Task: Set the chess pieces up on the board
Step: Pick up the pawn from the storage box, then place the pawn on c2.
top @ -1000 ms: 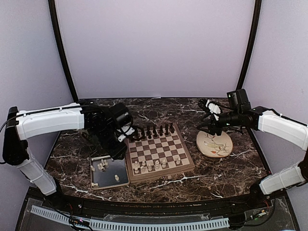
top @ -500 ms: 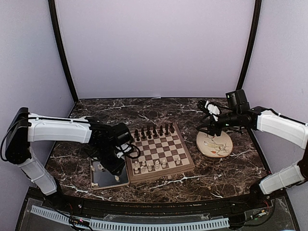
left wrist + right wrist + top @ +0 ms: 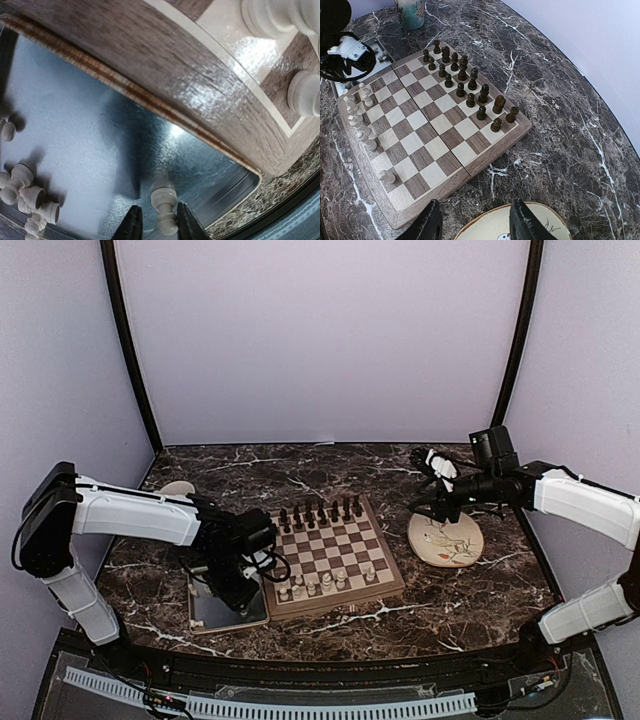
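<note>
Left hand (image 3: pixel 159 225) sits low over the tray (image 3: pixel 75 125), at the bottom of the frame. Its fingers straddle one cream pawn (image 3: pixel 163 197); you cannot tell whether they pinch it. Loose pieces (image 3: pixel 25 192) cluster at lower left. The board (image 3: pixel 445 145) lies mid-bench (image 3: pixel 330 470), with the dark set (image 3: pixel 462 67) at upper right and the cream set (image 3: pixel 360 125) at left. Right hand (image 3: pixel 479 225) hangs open and empty above the plate's (image 3: pixel 415 530) edge.

One board (image 3: pixel 427 142), one tray (image 3: pixel 75 125), sixteen dark pieces (image 3: pixel 474 75).

Left gripper (image 3: pixel 159 226) now astride white piece (image 3: pixel 163 197)
</note>
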Controlling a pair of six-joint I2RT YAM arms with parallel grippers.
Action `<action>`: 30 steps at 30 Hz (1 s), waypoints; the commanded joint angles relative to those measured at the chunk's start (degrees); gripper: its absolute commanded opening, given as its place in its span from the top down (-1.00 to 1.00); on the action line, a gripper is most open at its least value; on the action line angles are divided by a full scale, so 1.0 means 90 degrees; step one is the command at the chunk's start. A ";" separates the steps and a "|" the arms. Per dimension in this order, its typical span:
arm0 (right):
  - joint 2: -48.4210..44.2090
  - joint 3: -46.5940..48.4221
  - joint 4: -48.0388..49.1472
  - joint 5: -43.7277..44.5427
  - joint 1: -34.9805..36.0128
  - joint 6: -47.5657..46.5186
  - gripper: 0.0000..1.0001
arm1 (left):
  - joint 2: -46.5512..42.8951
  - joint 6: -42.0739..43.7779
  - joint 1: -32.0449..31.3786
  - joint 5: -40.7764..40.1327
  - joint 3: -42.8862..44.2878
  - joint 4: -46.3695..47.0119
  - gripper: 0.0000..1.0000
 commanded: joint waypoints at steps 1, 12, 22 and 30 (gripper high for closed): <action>0.0067 0.0013 0.0127 -0.0037 -0.0019 -0.0011 0.07 | -0.0036 -0.0034 0.0009 -0.0052 -0.0079 -0.0004 0.52; 0.0040 -0.0020 0.0132 -0.0012 -0.0019 -0.0012 0.07 | -0.0211 0.0167 0.0031 -0.0276 0.0507 -0.0562 0.92; -0.0016 -0.0034 0.0137 0.0014 -0.0019 -0.0015 0.07 | 0.0235 0.0877 0.0102 -0.0422 0.2430 -0.0841 0.93; -0.0090 -0.0065 0.0149 0.0082 -0.0017 -0.0046 0.07 | 0.1389 0.1545 0.0102 0.0136 0.3816 -0.0810 0.92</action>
